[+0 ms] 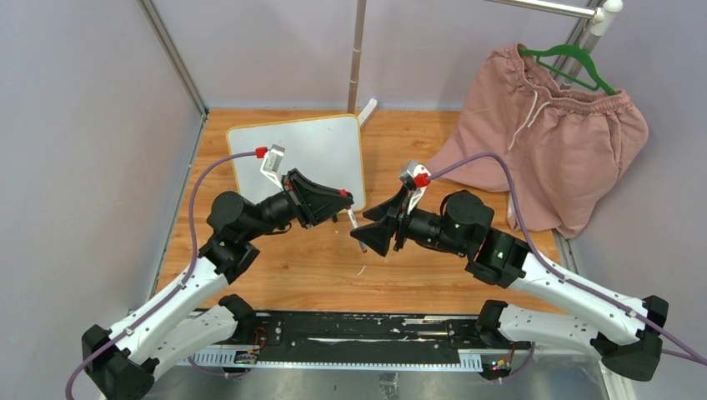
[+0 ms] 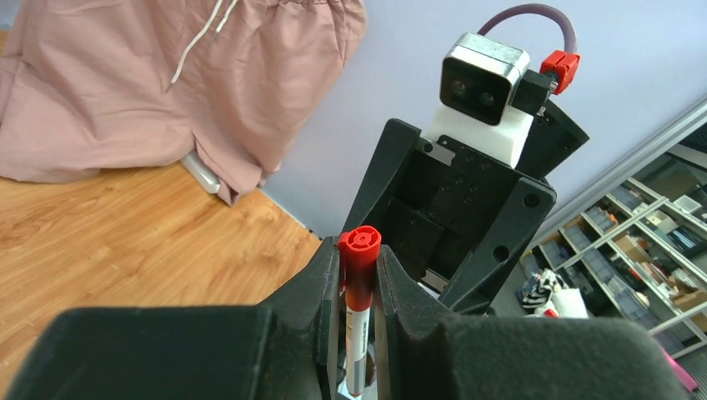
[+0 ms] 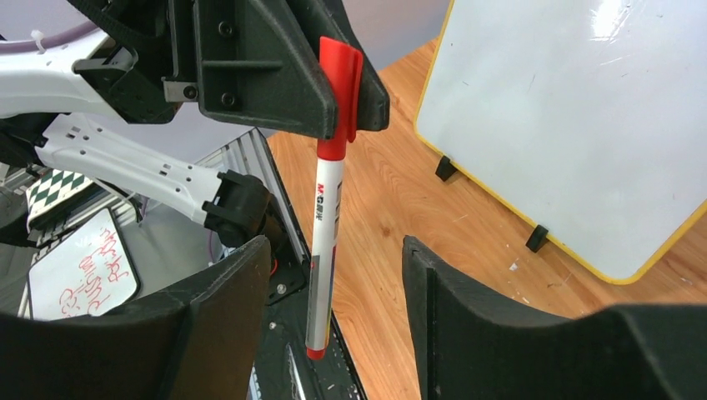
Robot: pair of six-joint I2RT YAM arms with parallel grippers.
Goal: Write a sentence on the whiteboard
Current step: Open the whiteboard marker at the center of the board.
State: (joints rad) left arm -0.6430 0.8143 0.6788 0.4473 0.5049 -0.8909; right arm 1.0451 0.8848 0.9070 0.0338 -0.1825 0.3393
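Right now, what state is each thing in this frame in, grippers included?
whiteboard: blank, no writing on it.
marker: capped, hanging cap end up.
left gripper: shut on the marker's red cap.
right gripper: open, one finger on each side of the marker barrel, not gripping.
pink shorts: on a green hanger, lower part draped onto the table.

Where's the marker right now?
The marker hangs just in front of the whiteboard, centre of the top view: the left gripper clamps its red cap, and its barrel sits between the open fingers of the right gripper.
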